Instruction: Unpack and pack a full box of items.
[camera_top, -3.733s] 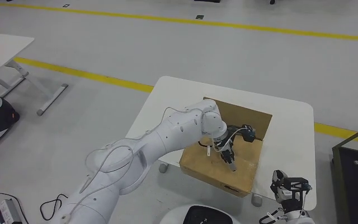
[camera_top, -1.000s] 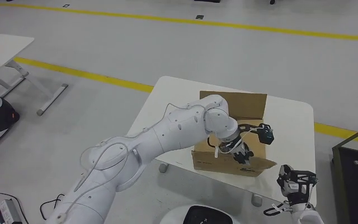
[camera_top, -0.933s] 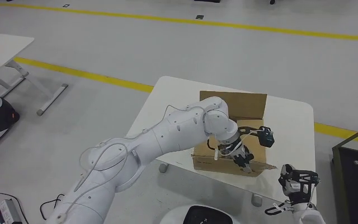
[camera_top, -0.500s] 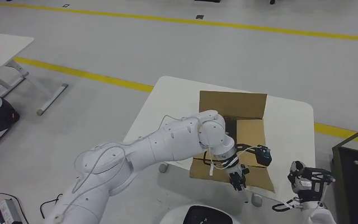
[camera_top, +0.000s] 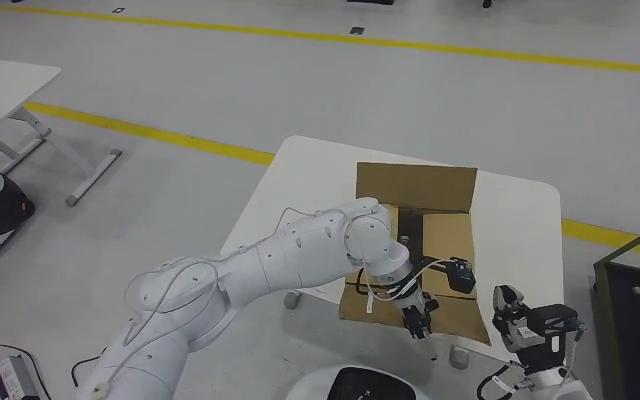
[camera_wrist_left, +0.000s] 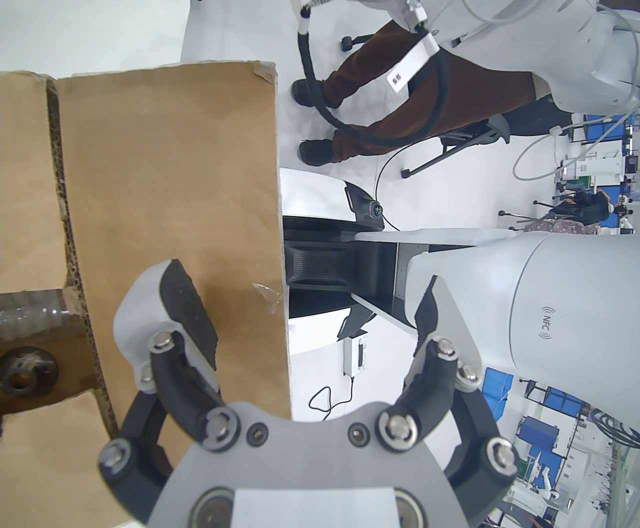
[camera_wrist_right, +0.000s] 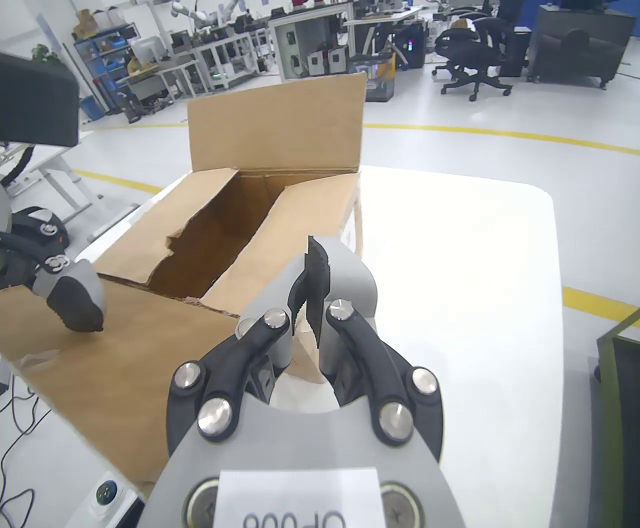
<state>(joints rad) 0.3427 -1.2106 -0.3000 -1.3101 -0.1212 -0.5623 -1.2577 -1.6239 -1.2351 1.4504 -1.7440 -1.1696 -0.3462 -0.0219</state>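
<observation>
The cardboard box (camera_top: 447, 240) stands on the white table (camera_top: 300, 190) with its top flaps open and the back flap upright. Its near flap (camera_top: 455, 318) lies folded outward over the table's front edge. My left gripper (camera_top: 418, 325) is open over that flap; in the left wrist view it (camera_wrist_left: 310, 310) straddles the flap's edge, one pad over the cardboard (camera_wrist_left: 170, 175). A dark round item (camera_wrist_left: 20, 375) peeks from inside the box. My right gripper (camera_wrist_right: 312, 285) is shut and holds nothing, near the box's front right corner (camera_wrist_right: 320, 350). The left fingertip (camera_wrist_right: 75, 302) is over the flap.
Bare tabletop (camera_wrist_right: 450, 250) stretches right of the box. A dark green cart (camera_top: 615, 290) stands off the table's right side, and another table (camera_top: 20, 80) is far left. The box's near flap overhangs the front edge.
The near flap has gone from raised to folded outward and down. My left gripper moved with it toward the table's front edge. My right gripper moved up.
</observation>
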